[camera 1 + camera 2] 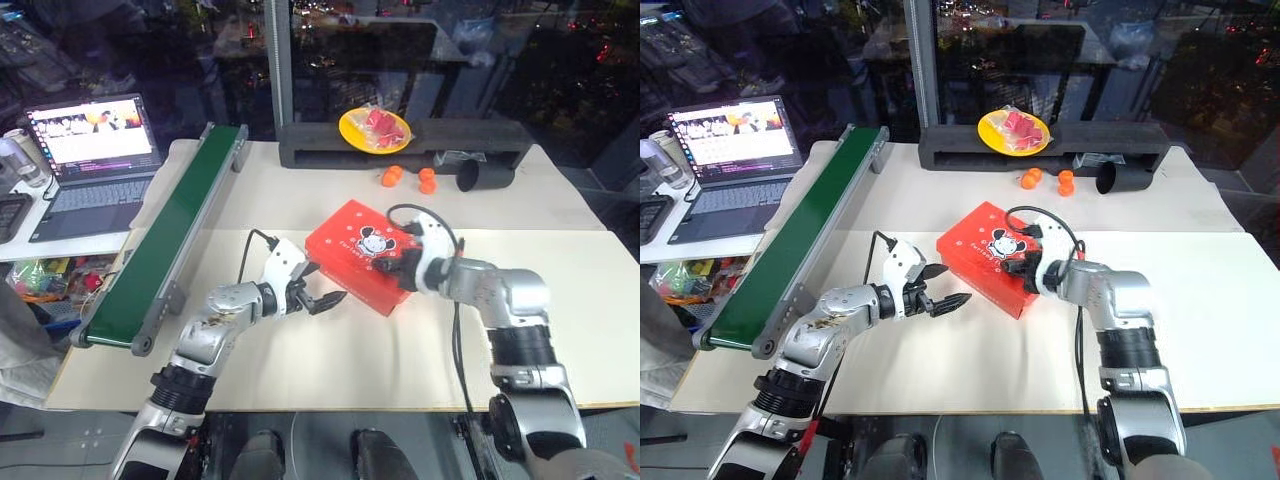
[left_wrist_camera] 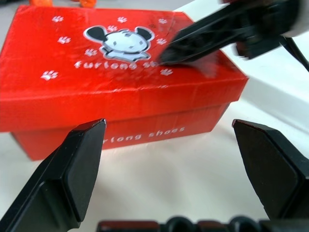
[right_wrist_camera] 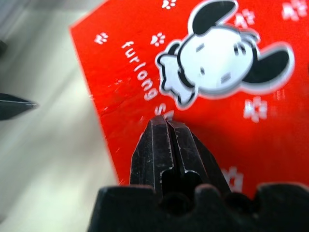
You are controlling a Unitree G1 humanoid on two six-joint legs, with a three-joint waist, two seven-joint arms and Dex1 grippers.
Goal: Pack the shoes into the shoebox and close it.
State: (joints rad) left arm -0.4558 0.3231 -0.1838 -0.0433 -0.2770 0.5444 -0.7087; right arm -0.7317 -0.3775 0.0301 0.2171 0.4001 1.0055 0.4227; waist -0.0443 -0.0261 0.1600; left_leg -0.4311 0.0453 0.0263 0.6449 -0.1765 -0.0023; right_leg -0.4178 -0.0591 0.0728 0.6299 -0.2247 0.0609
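Shoebox (image 1: 362,256) closed, lid down, lying flat and turned at an angle on the white table (image 1: 300,350); cartoon mouse face and white paw marks on the lid facing up. Shoes not to be seen, box being shut.

On the lid, close to the printed lettering beside the mouse face: right gripper (image 3: 166,126), both black fingers pressed together, tips at or just above the red surface; real contact not possible to tell.

Just beside the box's near-left side, apart from it: left gripper (image 2: 169,140), fingers spread wide and holding nothing, pointed at the box's long side wall.

Farther from the box: green conveyor (image 1: 175,230) to its left; long black tray (image 1: 400,150) behind it, with yellow plate (image 1: 374,130) on top; orange balls (image 1: 410,178) and black cup (image 1: 485,176) between tray and box; laptop (image 1: 90,165) beyond the conveyor.
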